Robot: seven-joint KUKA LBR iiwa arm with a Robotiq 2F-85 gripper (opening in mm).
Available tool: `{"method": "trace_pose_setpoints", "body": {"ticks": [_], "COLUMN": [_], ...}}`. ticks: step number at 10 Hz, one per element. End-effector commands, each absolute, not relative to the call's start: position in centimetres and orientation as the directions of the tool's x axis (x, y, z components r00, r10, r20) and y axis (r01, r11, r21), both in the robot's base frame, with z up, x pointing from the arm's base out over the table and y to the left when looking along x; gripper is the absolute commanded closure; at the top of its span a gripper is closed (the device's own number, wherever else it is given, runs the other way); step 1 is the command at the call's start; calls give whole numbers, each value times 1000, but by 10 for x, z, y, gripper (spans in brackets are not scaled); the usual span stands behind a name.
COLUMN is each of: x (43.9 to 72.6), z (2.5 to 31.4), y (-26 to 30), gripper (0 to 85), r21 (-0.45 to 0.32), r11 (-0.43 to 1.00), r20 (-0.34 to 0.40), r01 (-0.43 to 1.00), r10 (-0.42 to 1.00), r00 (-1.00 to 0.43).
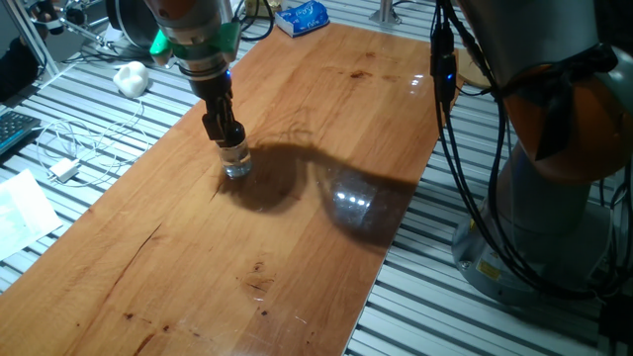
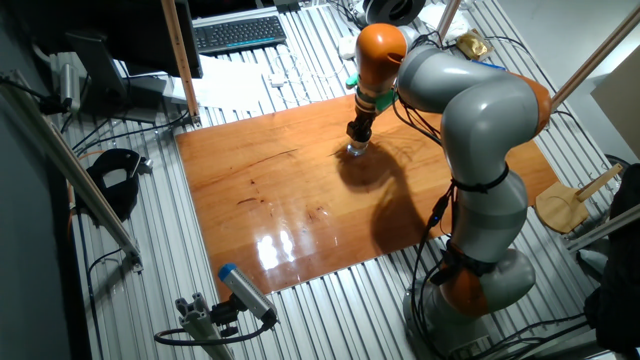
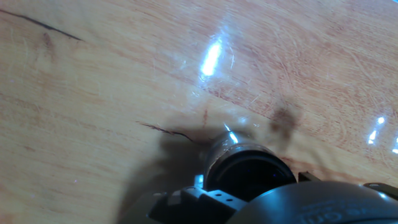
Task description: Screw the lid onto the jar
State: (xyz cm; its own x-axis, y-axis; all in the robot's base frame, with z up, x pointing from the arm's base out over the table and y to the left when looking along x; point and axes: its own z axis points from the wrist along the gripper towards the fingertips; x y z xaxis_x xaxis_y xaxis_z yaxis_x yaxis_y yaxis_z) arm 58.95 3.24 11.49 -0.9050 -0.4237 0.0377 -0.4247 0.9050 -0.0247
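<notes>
Hand view: round black lid atop clear glass jar.

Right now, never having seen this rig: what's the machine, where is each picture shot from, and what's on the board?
The machine is one grey-and-orange robot arm with a two-finger gripper at its end.

Two pictures come from fixed cameras on different sides of the wooden table. The third comes from a camera on the hand, looking down along the fingers.

On the wood stands one small clear glass jar. The gripper is directly over it, fingers closed around a black lid that sits at the jar's mouth. Whether the lid is threaded on cannot be told.

Off the wood, on the slatted bench: a white lumpy object, a blue-and-white packet, white cables and a keyboard.
</notes>
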Motion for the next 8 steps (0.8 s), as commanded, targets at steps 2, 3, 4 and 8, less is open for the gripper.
{"method": "trace_pose_setpoints", "body": {"ticks": [2, 3, 4, 8], "x": [590, 590, 590, 591], "z": [114, 115, 115, 114], "y": [32, 32, 32, 32], "gripper": [340, 340, 340, 340], "r21": [-24, -25, -26, -16], "r11": [904, 905, 906, 925], "r20": [39, 41, 42, 38], "r01": [-426, -425, -422, -380], "r10": [-425, -424, -421, -379], "r00": [-904, -905, -906, -924]}}
